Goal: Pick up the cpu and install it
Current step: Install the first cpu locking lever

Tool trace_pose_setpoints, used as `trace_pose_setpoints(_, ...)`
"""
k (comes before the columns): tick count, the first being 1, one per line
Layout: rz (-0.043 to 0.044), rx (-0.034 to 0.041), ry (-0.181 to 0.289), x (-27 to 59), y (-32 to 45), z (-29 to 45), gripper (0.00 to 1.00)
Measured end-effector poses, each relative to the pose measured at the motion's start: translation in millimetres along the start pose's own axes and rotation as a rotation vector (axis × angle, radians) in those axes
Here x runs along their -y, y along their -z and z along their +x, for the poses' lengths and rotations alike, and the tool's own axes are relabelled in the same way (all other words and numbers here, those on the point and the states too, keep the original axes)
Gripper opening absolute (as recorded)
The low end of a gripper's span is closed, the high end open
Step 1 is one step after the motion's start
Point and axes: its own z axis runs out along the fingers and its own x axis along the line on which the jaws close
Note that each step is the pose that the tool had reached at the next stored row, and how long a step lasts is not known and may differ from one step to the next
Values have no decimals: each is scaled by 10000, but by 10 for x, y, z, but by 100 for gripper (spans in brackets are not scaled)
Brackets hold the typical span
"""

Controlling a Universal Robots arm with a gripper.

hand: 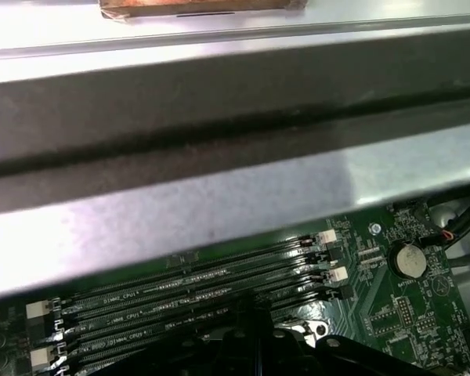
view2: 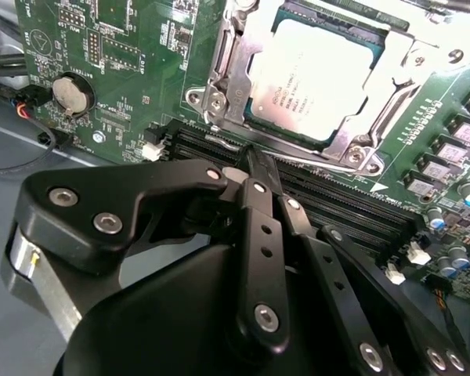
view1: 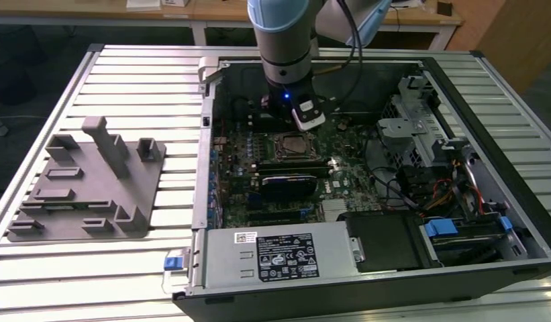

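The cpu (view2: 313, 78), a square chip with a silvery top plate, lies in its socket on the green motherboard (view2: 125, 55), framed by the metal socket bracket (view2: 219, 94). In the exterior view the cpu (view1: 291, 143) sits mid-board inside the open computer case. My gripper (view2: 252, 160) hovers just beside the socket, over the black memory slots (view2: 337, 204), its black fingers drawn together to a narrow tip with nothing between them. The arm (view1: 284, 54) comes down from above, with the gripper (view1: 291, 129) right behind the socket. The first wrist view shows the gripper (hand: 254, 309) above the memory slots (hand: 196, 286).
A grey fixture plate (view1: 87, 184) with upright blocks lies on the slatted table, on the exterior view's left. The case wall (hand: 219, 157) rises close behind the gripper. A power supply (view1: 275, 255) sits at the case front, and drive bays and cables (view1: 436, 194) fill its right side.
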Motion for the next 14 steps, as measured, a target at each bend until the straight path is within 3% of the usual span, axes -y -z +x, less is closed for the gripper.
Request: trace_pose_setpoints(14,7,5,1,66,-19,-9,11)
